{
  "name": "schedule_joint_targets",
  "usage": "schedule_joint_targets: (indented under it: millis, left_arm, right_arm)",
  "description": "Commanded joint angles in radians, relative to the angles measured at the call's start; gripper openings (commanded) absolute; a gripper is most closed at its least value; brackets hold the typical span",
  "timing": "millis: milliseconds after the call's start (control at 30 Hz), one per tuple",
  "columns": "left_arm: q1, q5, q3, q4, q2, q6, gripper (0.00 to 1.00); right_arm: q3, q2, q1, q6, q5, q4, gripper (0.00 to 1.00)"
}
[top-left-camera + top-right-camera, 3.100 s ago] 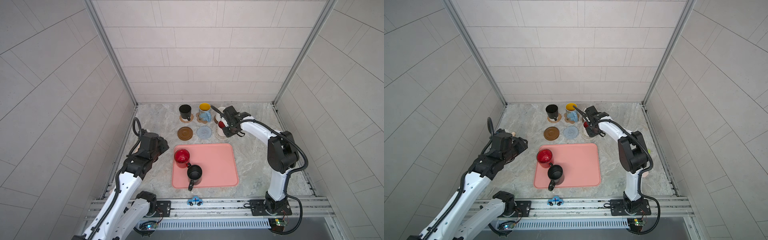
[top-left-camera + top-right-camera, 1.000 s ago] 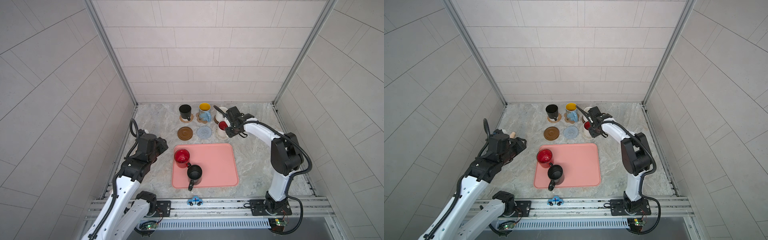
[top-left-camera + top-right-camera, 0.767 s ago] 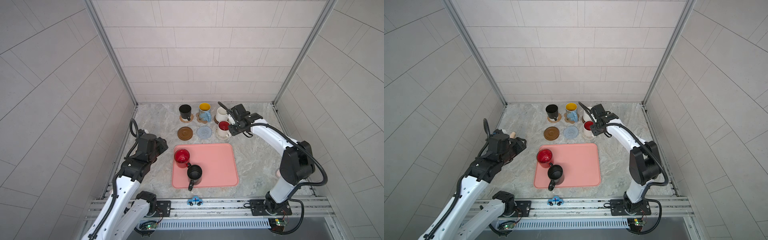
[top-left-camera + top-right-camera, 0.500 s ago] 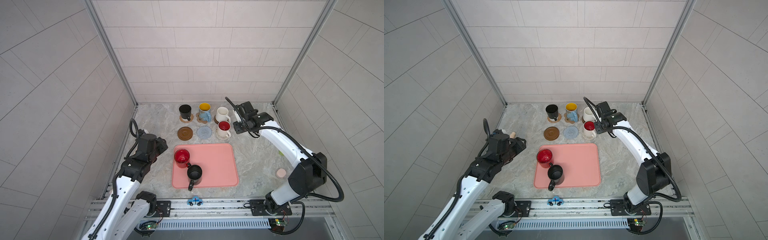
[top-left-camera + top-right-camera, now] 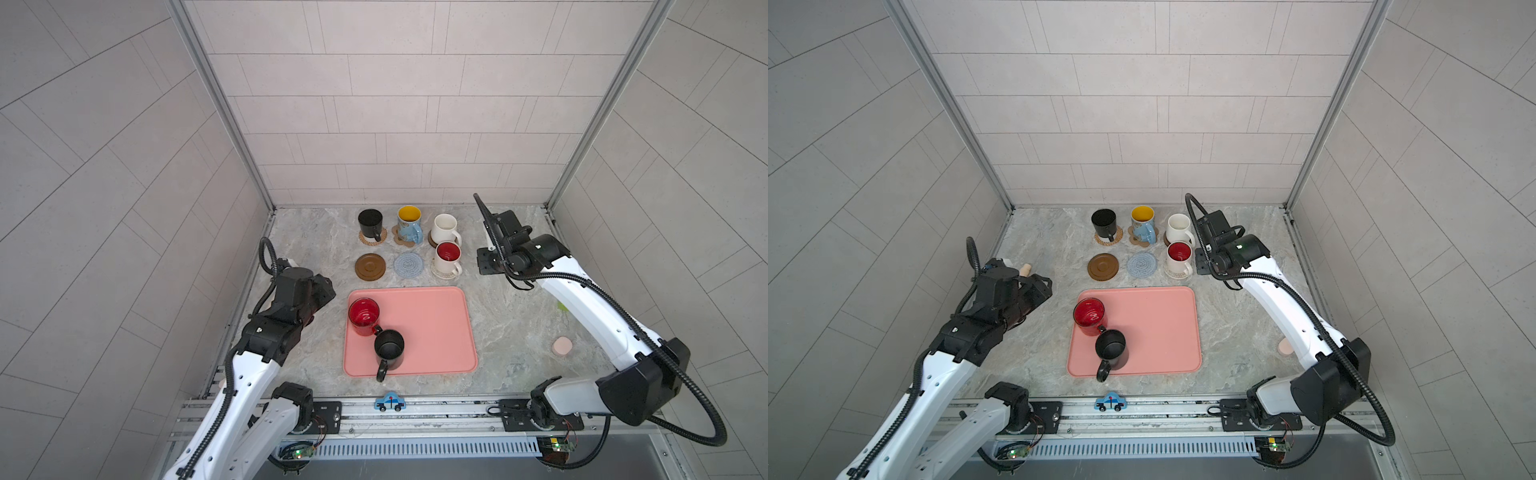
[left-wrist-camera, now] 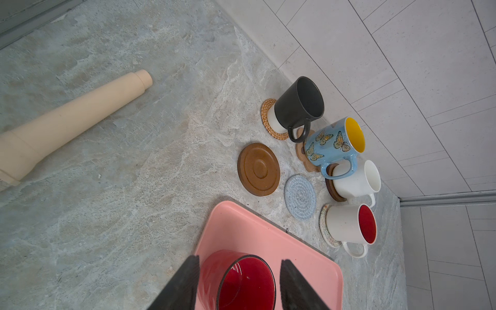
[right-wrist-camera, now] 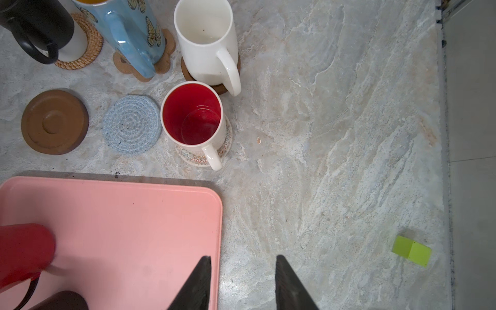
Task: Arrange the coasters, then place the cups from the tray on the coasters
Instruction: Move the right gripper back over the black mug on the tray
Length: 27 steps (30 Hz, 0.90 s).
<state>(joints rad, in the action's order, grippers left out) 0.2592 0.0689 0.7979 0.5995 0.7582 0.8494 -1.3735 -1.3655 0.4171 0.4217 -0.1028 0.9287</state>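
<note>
Cup delivered, right arm pulled away

The white cup with red inside (image 5: 447, 255) stands on the cream crochet coaster (image 7: 198, 158), so the right gripper (image 7: 243, 259), jaws apart and empty, has drawn back from where it was a second ago. The left gripper (image 6: 240, 259) waits, also apart and empty, near the red cup (image 5: 363, 316) on the tray (image 5: 436, 324). The brown wooden coaster (image 5: 370, 267) and grey-blue coaster (image 5: 409, 265) are free.

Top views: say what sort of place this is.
Likely a robot test cell: tiled walls on metal framing, a left arm and right arm mounted on a front rail, a pink tray on a marble-look table.
</note>
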Motion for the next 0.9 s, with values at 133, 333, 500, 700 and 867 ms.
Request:
schedule_joint_targets:
  millis: [133, 333, 500, 700, 867]
  left_arm:
    - [-0.006, 0.026, -0.004, -0.004, -0.002, 0.01, 0.55]
    - [-0.005, 0.029, -0.003, -0.003, -0.003, 0.009, 0.55]
    - [-0.006, 0.042, -0.005, 0.002, -0.01, 0.007, 0.55]
    - [-0.008, 0.075, -0.003, 0.013, -0.02, 0.002, 0.55]
    - [-0.022, 0.087, -0.005, 0.048, -0.04, 0.003, 0.55]
  right_arm:
    - [0.039, 0.034, 0.176, 0.246, -0.073, 0.03, 0.45]
    - [0.002, -0.029, 0.378, 0.39, -0.152, 0.091, 0.48]
    - [0.008, -0.076, 0.55, 0.532, -0.146, 0.078, 0.52]
    - [-0.049, -0.173, 0.713, 0.631, -0.124, 0.083, 0.6]
    - [-0.099, -0.267, 0.801, 0.659, -0.084, 0.092, 0.67]
